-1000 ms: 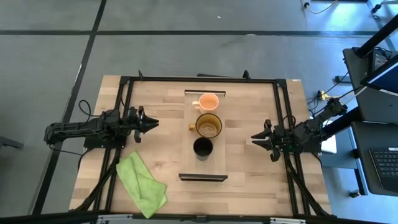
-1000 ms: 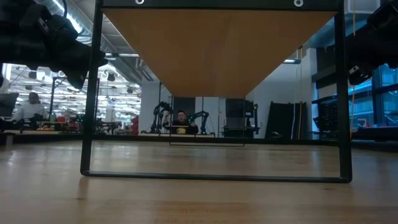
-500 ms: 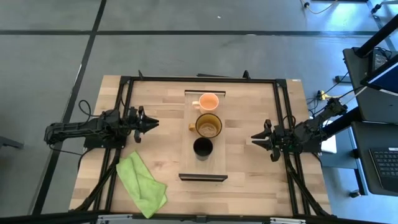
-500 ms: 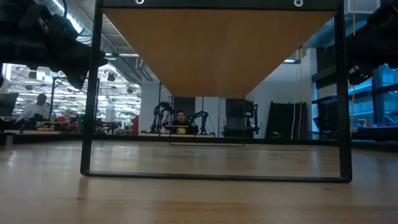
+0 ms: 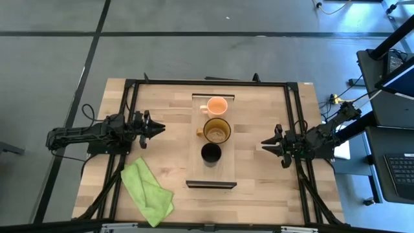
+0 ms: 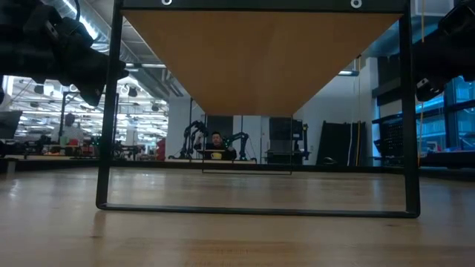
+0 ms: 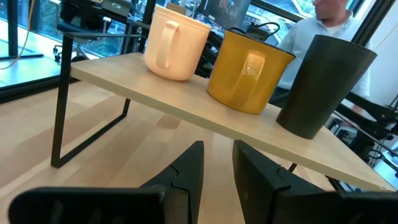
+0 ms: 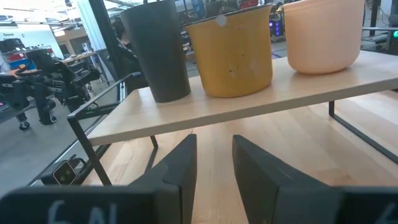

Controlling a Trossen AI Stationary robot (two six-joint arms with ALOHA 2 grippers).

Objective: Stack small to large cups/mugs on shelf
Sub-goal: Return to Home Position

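Note:
The shelf (image 5: 223, 169), a light-wood plank on black metal legs, stands mid-table. On it, each on its base, stand three vessels in a row from far to near. They are the peach-orange mug (image 5: 217, 105), the amber mug (image 5: 217, 130) and the black cup (image 5: 211, 153). All three also show in the left wrist view, the peach-orange mug (image 7: 175, 42), the amber mug (image 7: 249, 70) and the black cup (image 7: 323, 84). My left gripper (image 5: 160, 128) hovers left of the shelf, open and empty. My right gripper (image 5: 264, 143) hovers right of the shelf, part open and empty.
A crumpled green cloth (image 5: 147, 191) lies on the table's near left part. A black frame (image 5: 129, 97) runs around the tabletop. In the low view the shelf's underside (image 6: 260, 59) and its legs (image 6: 110, 111) stand over the table. A person shows in the room beyond.

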